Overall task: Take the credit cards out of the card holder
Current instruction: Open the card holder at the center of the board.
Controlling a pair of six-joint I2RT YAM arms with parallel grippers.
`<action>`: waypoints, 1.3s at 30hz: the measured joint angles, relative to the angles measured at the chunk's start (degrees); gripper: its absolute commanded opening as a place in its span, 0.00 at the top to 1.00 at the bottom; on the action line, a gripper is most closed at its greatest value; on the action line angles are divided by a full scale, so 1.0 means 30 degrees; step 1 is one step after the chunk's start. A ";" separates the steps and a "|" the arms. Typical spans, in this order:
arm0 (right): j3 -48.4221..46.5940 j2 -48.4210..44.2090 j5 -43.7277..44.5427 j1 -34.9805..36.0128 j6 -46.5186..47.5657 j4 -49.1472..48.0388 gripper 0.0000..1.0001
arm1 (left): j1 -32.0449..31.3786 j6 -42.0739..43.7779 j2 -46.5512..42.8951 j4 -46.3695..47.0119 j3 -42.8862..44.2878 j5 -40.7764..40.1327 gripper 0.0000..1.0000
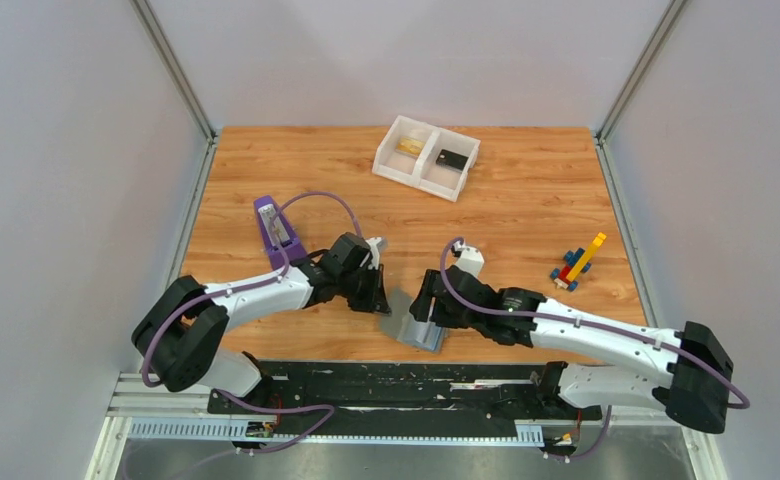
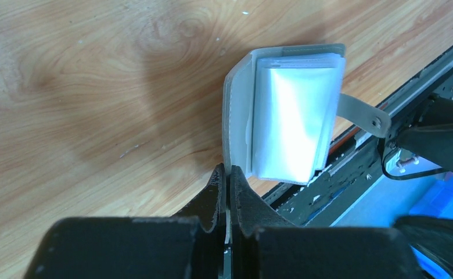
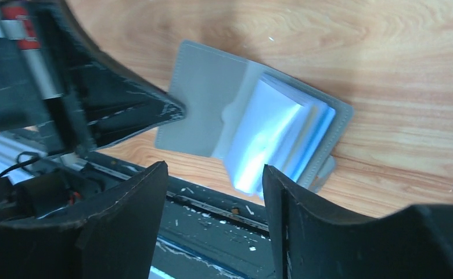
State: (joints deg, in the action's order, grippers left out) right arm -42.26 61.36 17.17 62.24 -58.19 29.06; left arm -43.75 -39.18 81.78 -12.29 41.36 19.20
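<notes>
The grey card holder (image 1: 413, 332) lies open near the table's front edge, its clear plastic sleeves (image 2: 291, 116) fanned up. My left gripper (image 2: 228, 172) is shut on the edge of its left panel (image 2: 236, 110); it also shows in the top view (image 1: 380, 298). My right gripper (image 3: 212, 174) is open and empty, just above and in front of the sleeves (image 3: 270, 136), touching nothing; it also shows in the top view (image 1: 425, 320). No gold card shows in the sleeves. One gold-yellow credit card (image 1: 410, 146) lies in the white tray's left compartment.
The white two-compartment tray (image 1: 419, 176) stands at the back middle, a small black piece (image 1: 452, 158) in its right compartment. A purple object (image 1: 274, 225) stands behind my left arm. A toy of coloured bricks (image 1: 578, 262) lies at the right. The black base rail (image 3: 224, 224) runs below the wallet.
</notes>
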 measured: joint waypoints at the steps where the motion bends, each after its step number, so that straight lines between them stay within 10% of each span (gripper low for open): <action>1: 0.0036 0.0488 -0.0007 0.0000 -0.0313 0.0036 0.37 | 0.0000 -0.0117 -0.0007 0.0044 -0.0095 -0.0095 1.00; 39: 0.4138 0.1523 -0.1319 -0.0437 -0.4131 -0.4503 0.38 | 0.0000 -0.0925 -0.1115 0.1005 -0.1770 -0.0430 1.00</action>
State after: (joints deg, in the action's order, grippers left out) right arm -29.85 65.93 13.21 60.93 -70.59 15.55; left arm -43.75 -41.95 78.43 -9.28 36.05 17.91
